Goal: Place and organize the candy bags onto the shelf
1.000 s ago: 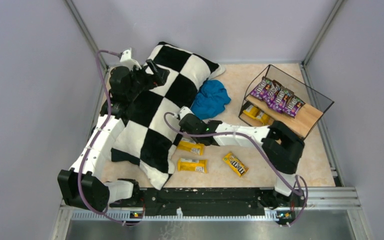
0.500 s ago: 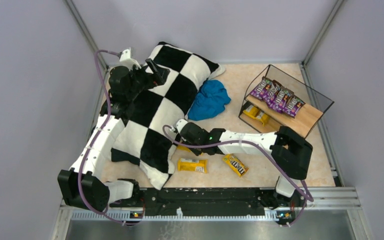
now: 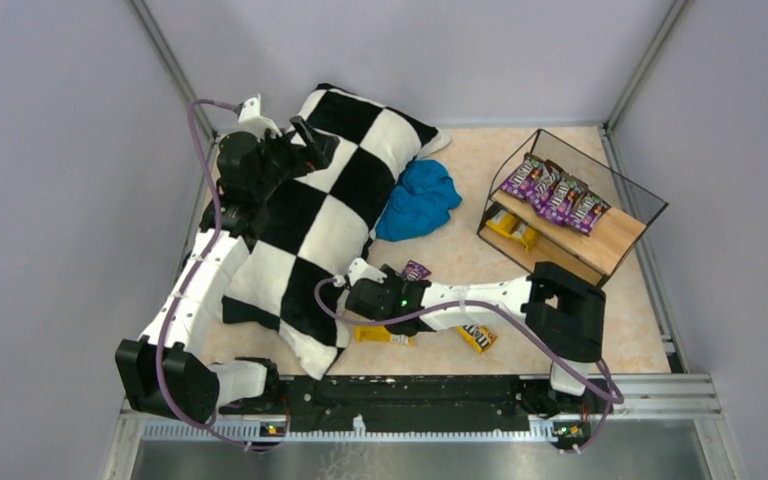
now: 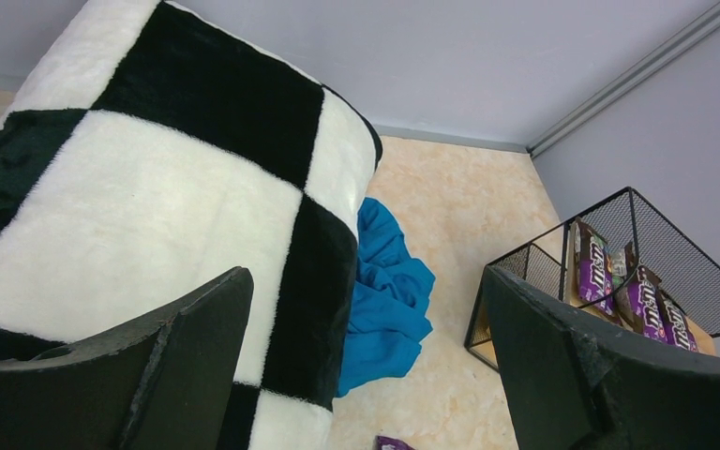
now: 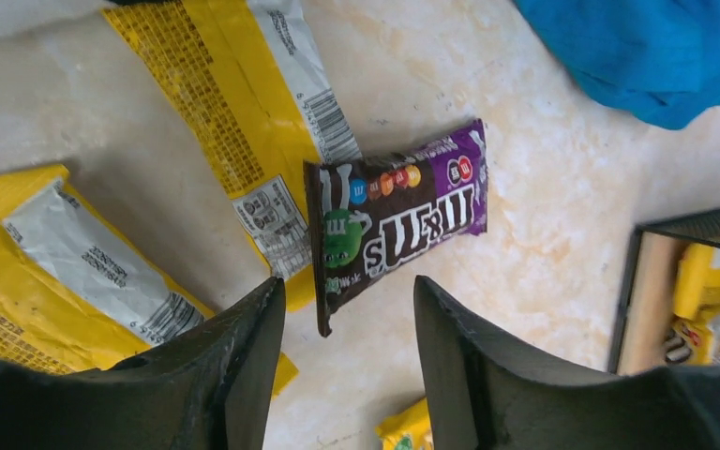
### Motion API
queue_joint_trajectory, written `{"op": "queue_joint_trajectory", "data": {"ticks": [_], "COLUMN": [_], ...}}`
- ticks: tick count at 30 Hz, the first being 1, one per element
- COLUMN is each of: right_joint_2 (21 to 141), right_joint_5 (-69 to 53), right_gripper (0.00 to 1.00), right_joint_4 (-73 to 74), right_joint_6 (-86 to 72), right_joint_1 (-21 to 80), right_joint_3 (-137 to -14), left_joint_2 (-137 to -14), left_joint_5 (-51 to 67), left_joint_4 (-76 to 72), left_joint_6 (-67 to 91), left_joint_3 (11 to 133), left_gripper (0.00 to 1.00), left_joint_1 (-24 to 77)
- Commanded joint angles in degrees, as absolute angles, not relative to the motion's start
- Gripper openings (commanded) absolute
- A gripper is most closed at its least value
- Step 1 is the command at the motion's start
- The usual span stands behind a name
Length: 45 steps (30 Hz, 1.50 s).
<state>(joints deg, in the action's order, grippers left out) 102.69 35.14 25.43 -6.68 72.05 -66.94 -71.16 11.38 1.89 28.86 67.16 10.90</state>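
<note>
Your right gripper [image 5: 347, 289] was beside the pillow [image 3: 300, 230], fingers spread above a purple candy bag [image 5: 398, 225] lying flat, touching a yellow bag [image 5: 234, 103]. Your left gripper [image 4: 366, 323] hung parted over the pillow; more bags [image 3: 555, 195] sat on the shelf [image 3: 615, 240].

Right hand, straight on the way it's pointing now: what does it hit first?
Likely the purple M&M's packet, lying flat on the table right between the open fingers of the right hand. Depth is hard to judge.
</note>
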Motion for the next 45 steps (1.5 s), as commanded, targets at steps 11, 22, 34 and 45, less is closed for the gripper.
{"op": "queue_joint_trajectory", "data": {"ticks": [11, 22, 34, 45], "right_joint_2": [112.89, 118.54, 115.99, 92.66], "right_joint_5": [55.37, 57.81, 60.56, 66.25], "right_gripper": [0.58, 0.47, 0.07, 0.0], "right_joint_4": [33.7, 35.09, 35.96, 21.86], "right_joint_6": [-13.01, -10.92, -11.63, 3.72], "right_joint_1": [77.42, 77.45, 77.52, 75.09], "right_joint_3": [-77.77, -81.21, -81.02, -62.99], "left_joint_2": [-71.39, -71.37, -71.36, -71.07], "left_joint_5": [12.22, 12.57, 12.94, 12.73], "left_joint_4": [-1.51, -1.47, -1.59, -1.56], "left_joint_6": [29.18, 29.33, 29.61, 29.54], "left_joint_3": [66.95, 67.04, 67.05, 67.06], "left_gripper": [0.98, 0.98, 0.98, 0.98], "left_joint_1": [10.46, 10.29, 9.93, 9.84]}}
